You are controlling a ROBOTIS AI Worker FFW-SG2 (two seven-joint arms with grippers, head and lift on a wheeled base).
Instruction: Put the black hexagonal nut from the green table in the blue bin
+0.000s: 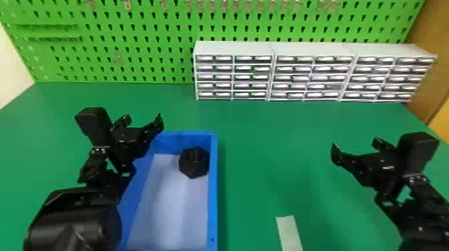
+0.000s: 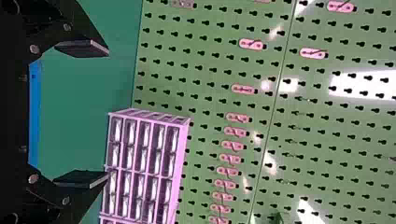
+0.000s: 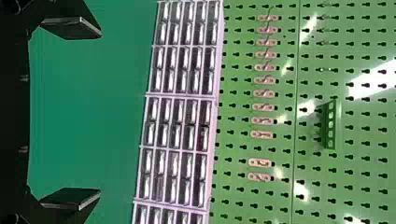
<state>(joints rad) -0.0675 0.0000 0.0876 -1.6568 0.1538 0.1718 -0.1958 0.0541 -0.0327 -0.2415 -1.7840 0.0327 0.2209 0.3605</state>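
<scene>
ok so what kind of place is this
Probably a workshop or parts-handling workbench: a green pegboard, small-parts drawers and a blue bin holding a black hexagonal nut.

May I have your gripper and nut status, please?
Left gripper open, right gripper open, both empty. Black nut inside blue bin. Left arm over bin's edge.

green table with a blue bin
white drawer cabinets stand in a row at the table's far edge; a pale strip lies nearer, right of the bin.
</scene>
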